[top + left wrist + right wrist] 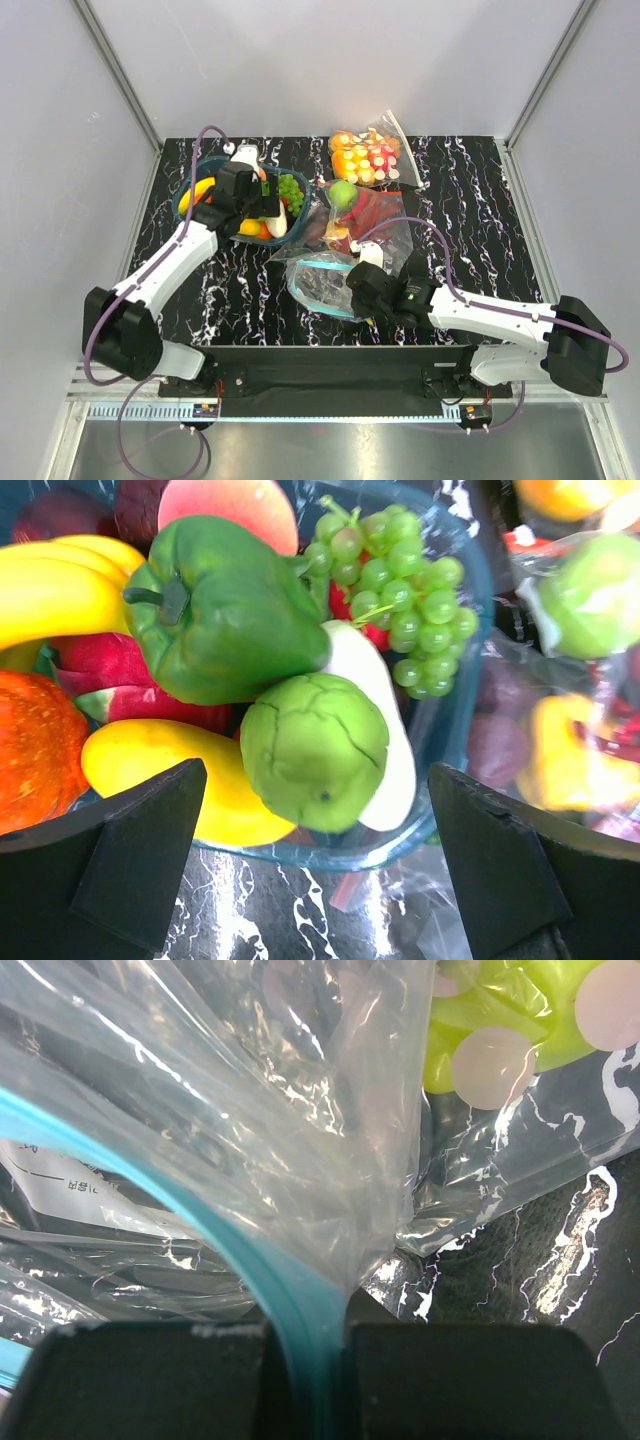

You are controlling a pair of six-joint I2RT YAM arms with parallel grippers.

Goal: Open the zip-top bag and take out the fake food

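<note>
The left hand (264,208) hangs over a clear, blue-tinted bowl (452,715) at the far left of the black marbled table (480,220). Its two dark fingers (140,850) are spread wide and nothing is between them.

Right under it the fake food (315,750) is heaped in the bowl. A round green fruit lies nearest the fingers, against a long white piece (385,730). A green pepper (230,610) sits just above, and a bunch of green grapes (405,590) rests against the far wall. A yellow banana (50,590) curves along the left side, a peach (235,505) shows at the back, and a ribbed orange piece (35,750) sits at the near left.

The right hand (355,285) is low over the front middle of the table, pinched tight on the teal strip (300,1310) of the zip-top bag (325,262). The bag lies just right of the bowl with its mouth toward the arms, and the strip curves into an open loop.

Behind it, and overlapping it, is a larger clear bag (375,215) with red peppers and a green apple. A purple piece and a yellow piece show through the plastic beside the bowl, but I cannot tell which bag they are in. Farther back lies a small bag (367,158) of orange and red-white pieces.
</note>
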